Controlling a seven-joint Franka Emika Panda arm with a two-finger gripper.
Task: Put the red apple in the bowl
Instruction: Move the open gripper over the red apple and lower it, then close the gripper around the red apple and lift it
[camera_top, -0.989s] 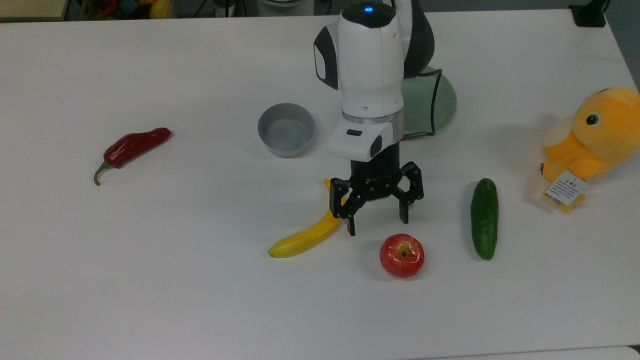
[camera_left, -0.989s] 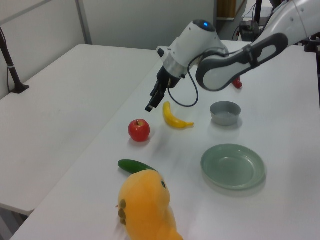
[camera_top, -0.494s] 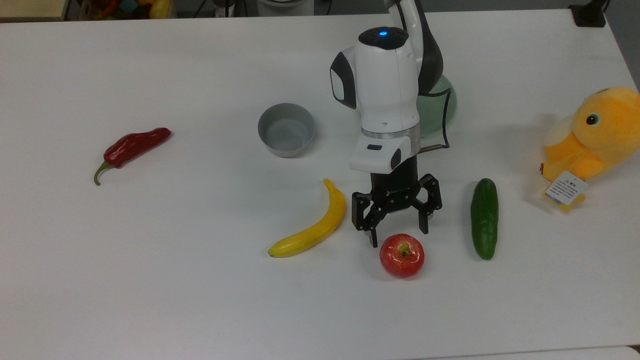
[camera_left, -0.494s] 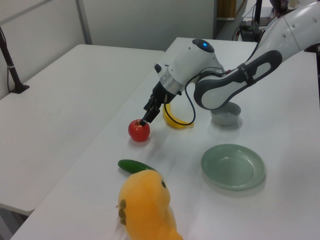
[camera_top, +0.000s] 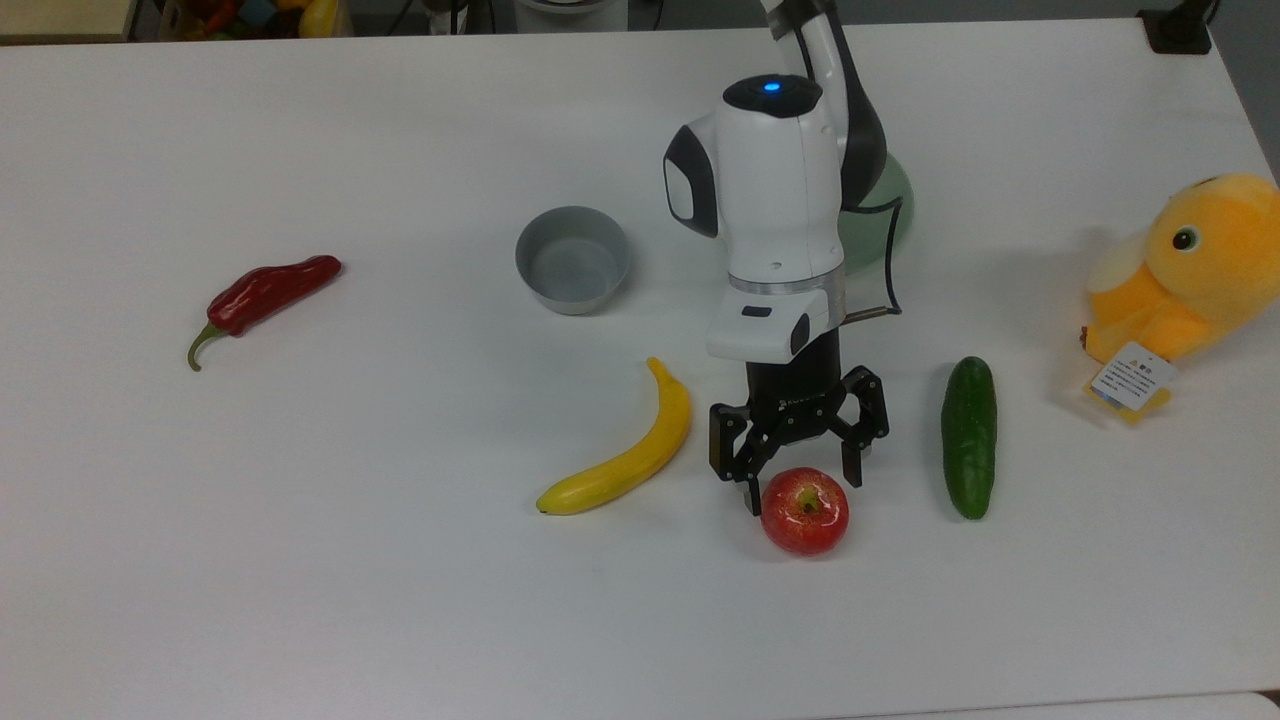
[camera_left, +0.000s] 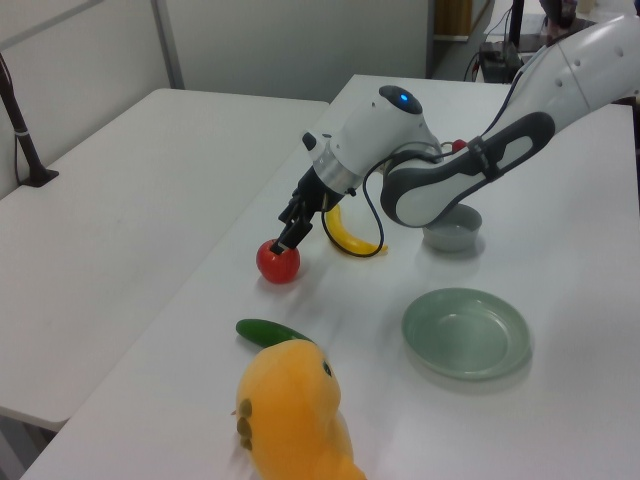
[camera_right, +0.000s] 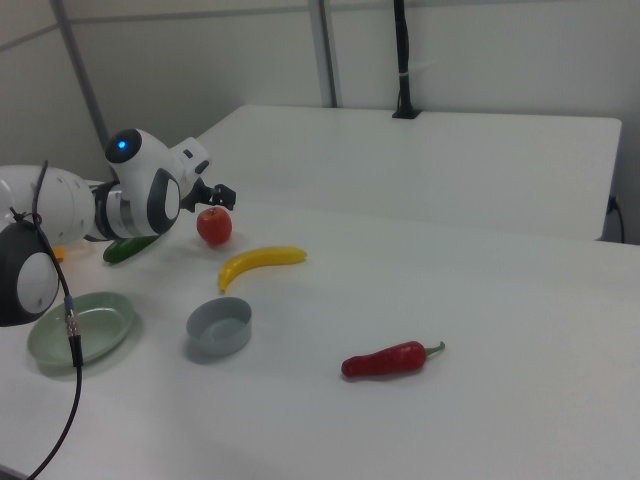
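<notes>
The red apple (camera_top: 804, 512) (camera_left: 278, 264) (camera_right: 213, 228) rests on the white table between a banana and a cucumber. My gripper (camera_top: 802, 486) (camera_left: 286, 236) (camera_right: 212, 198) is open and hangs low right over the apple. In the top view its two black fingers stand either side of the apple's far upper edge. I cannot tell whether they touch it. The grey bowl (camera_top: 572, 260) (camera_left: 450, 228) (camera_right: 219, 326) stands empty, farther back to the top view's left of the arm.
A yellow banana (camera_top: 625, 462) lies just to the top view's left of the apple and a green cucumber (camera_top: 968, 436) to its right. A pale-green plate (camera_left: 466, 332) sits behind the arm. An orange plush toy (camera_top: 1190, 270) and a red chili (camera_top: 262, 295) lie at the table's sides.
The arm has moved toward the top view's right and front and come down. The open gripper went from beside the banana to just over the apple. The apple has not moved.
</notes>
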